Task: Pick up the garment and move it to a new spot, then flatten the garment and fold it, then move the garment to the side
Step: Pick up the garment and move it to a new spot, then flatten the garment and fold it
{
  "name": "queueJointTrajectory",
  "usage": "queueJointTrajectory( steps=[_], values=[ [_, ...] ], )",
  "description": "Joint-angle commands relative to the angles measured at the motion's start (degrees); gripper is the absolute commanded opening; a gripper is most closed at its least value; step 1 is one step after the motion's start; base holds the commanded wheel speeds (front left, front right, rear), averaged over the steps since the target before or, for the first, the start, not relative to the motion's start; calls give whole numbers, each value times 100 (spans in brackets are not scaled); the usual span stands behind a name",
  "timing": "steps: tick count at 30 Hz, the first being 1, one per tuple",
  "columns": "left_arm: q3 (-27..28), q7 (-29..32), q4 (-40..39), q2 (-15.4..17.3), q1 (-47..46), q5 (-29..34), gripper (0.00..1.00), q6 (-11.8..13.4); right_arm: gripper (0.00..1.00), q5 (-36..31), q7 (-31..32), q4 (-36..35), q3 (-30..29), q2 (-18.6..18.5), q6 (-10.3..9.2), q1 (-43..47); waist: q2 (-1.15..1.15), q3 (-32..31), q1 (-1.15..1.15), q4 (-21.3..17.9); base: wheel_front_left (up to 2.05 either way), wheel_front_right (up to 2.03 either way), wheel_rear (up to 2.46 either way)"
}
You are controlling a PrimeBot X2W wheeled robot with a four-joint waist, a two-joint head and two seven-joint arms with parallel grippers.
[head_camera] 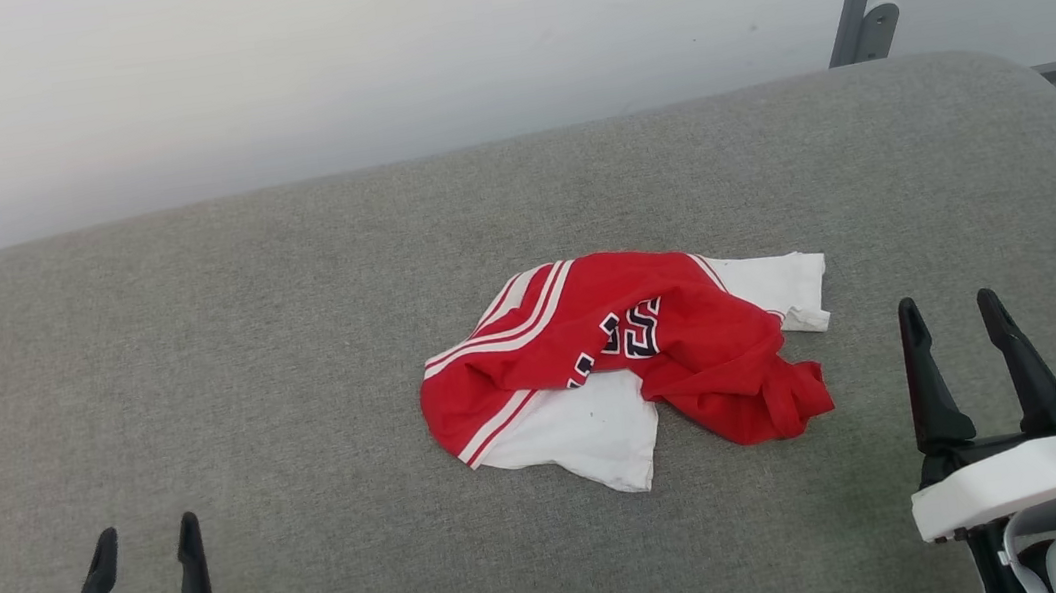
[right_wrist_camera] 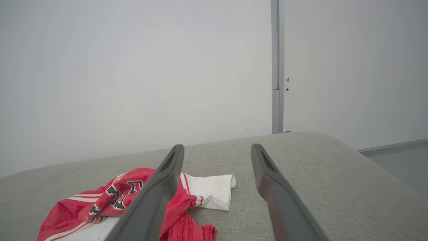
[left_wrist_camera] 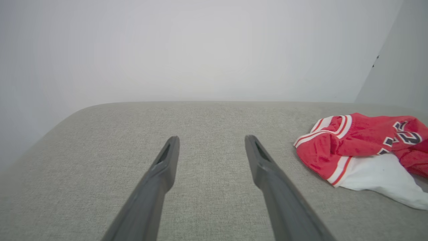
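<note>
The garment (head_camera: pixel 626 355) is lying crumpled on the grey cushion (head_camera: pixel 295 365), slightly right of centre; your left gripper (head_camera: pixel 146 530) and right gripper (head_camera: pixel 946 304) are hovering near, fingers spread, empty; soft, light cloth; you are best pinching a raised red fold.

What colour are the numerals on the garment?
The numerals are dark navy outlined in white, on the red garment; clearest in the head view.

Left pincer (head_camera: pixel 146 527) spread wide, right pincer (head_camera: pixel 946 300) likewise (perhaps held higher), both empty
</note>
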Motion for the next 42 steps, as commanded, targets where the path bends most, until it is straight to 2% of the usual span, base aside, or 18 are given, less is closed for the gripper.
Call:
queueJointTrajectory(
  steps=[1, 7, 11, 14, 16, 18, 19, 21, 23, 27, 31, 34, 37, 40, 42],
  values=[
    [31, -29, 6, -17, 25, 67, 100, -35, 100, 43, -29, 24, 3, -4, -2, 41, 0, -4, 0, 1, 0, 0, 0],
    [25, -29, -3, -77, -1, 125, 100, -41, 100, 72, -29, 57, 28, -4, -1, 7, 0, 16, 0, -1, 0, 0, 0],
    [-174, -29, -73, -46, -130, -22, 100, -42, 100, 106, -29, 77, 73, -4, -2, -74, 0, 80, 0, -27, 0, 0, 0],
    [-581, -29, -71, 177, -451, -238, 100, -38, 100, 136, -29, 58, 81, -4, -1, -172, 0, 201, 0, -36, 0, 0, 0],
    [-1093, 44, 89, 444, -765, -487, 100, -37, 100, 165, -29, 50, 107, -3, -1, -246, 0, 299, 0, -59, 0, 0, 0],
    [-1640, 436, 314, 729, -1189, -888, 100, -35, 100, 177, -29, 47, 142, -3, -1, -350, 0, 411, 0, -100, 0, 0, 0],
    [-1640, 436, 314, 729, -1189, -888, 100, -35, 100, 177, -29, 47, 142, -3, -1, -350, 0, 411, 0, -100, 0, 0, 0],
    [-2213, 869, 436, 1057, -1702, -1275, 100, -31, 100, 219, -29, 38, 206, -3, -1, -456, 0, 530, 0, -163, 0, 0, 0],
    [-2825, 1481, 542, 1372, -2103, -1671, 100, -28, 100, 250, -29, 39, 292, -5, -1, -554, 0, 639, 0, -253, 0, 0, 0],
    [-3892, 2996, 504, 1828, -2938, -2944, 100, -28, 100, 392, -29, 42, 378, -4, -2, -721, 0, 875, 0, -461, 0, 0, 0],
    [-4584, 4291, 331, 2017, -3582, -3976, 100, -29, 100, 521, -29, 23, 364, -4, -1, -824, 0, 1091, 0, -665, 0, 0, 0],
    [-5007, 5130, 367, 1995, -4007, -4502, 100, -28, 100, 644, -29, 16, 370, -4, -2, -875, 0, 1257, 0, -889, 0, 0, 0],
    [-5330, 5247, 451, 2076, -4224, -4392, 100, -28, 100, 732, -29, 2, 413, -3, -1, -948, 0, 1367, 0, -1076, 0, 0, 0],
    [-5656, 5068, 607, 2158, -4421, -4093, 100, -28, 100, 805, -29, -12, 477, -3, -1, -988, 0, 1456, 0, -1247, 0, 0, 0],
    [-5883, 5038, 782, 2167, -4409, -4117, 100, -26, 100, 833, -29, -20, 500, -5, -1, -1021, 0, 1495, 0, -1332, 0, 0, 0]
  ],
)
